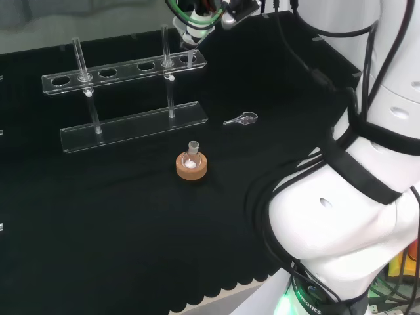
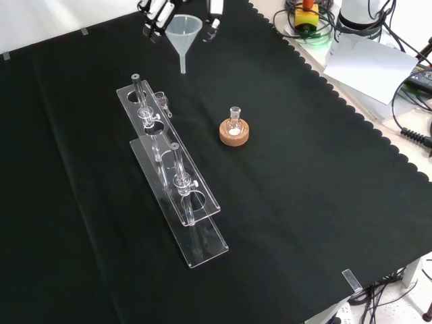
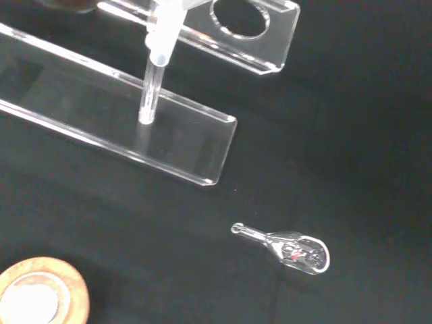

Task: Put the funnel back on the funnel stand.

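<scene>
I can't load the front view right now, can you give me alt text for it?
At the top of the view, the hand holds a clear funnel in the air, spout down, above the far end of the clear funnel stand, which runs lengthwise down the black cloth. To the stand's right, a small flask sits on a cork ring.

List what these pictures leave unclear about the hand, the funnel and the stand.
- Hand: front view's top edge cuts it off, so the palm is hidden.
- Funnel: held between the fingers; in the head view, cables and hand cover its cone.
- Funnel stand: clear plastic; whether the spout is over a hole cannot be told.
- Small glass spoon: contents too small to tell.
</scene>
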### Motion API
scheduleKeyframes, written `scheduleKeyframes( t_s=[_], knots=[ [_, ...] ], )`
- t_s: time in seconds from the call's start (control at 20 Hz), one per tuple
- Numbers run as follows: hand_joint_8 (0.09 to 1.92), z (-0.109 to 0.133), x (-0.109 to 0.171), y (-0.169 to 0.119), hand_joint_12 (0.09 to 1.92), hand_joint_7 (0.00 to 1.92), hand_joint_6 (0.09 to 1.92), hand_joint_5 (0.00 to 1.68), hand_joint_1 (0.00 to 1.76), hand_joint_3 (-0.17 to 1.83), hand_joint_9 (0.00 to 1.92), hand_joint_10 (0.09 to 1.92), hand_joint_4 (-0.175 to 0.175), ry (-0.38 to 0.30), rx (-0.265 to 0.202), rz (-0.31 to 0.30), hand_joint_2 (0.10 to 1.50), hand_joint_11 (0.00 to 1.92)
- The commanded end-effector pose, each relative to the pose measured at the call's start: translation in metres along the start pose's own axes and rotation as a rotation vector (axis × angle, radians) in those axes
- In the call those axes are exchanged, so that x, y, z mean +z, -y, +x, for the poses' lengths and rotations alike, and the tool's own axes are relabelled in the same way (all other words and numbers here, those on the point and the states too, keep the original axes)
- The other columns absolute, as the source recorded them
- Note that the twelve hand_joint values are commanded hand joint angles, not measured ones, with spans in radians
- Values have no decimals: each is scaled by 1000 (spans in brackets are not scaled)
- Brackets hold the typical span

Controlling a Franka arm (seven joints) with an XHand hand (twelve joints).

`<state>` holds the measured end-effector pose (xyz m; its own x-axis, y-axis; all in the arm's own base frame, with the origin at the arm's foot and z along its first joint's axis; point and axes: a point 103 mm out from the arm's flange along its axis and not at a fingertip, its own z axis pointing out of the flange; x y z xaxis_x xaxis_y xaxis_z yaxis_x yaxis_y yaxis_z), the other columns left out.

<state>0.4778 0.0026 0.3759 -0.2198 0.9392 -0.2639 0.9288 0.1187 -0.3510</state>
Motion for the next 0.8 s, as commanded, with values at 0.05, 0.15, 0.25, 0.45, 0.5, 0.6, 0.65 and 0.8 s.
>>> scheduleKeyframes(
  t_s=[0.05,0.15,0.25,0.45,0.5,0.6,0.65,0.8],
  knots=[
    [602,-39,4,-38,1347,335,558,551,702,562,786,457,-21,-5,16,4,759,443],
    [603,-45,6,-48,1349,334,558,551,702,561,783,457,-21,-11,10,4,759,440],
    [604,-49,8,-59,1351,334,559,550,702,561,781,459,-21,-18,0,7,759,437],
    [605,-57,10,-75,1354,332,559,549,702,560,778,462,-21,-18,-7,2,759,433],
    [605,-57,10,-75,1355,332,559,549,703,560,778,463,-21,-16,-7,-5,759,432],
    [606,-58,10,-77,1356,332,559,548,704,560,777,465,-21,-20,-9,-3,758,429],
    [606,-59,10,-78,1357,332,559,548,704,559,777,465,-21,-18,-8,-2,758,427],
    [607,-62,9,-84,1359,331,559,547,705,559,775,468,-22,-16,-7,1,758,423]
  ],
)
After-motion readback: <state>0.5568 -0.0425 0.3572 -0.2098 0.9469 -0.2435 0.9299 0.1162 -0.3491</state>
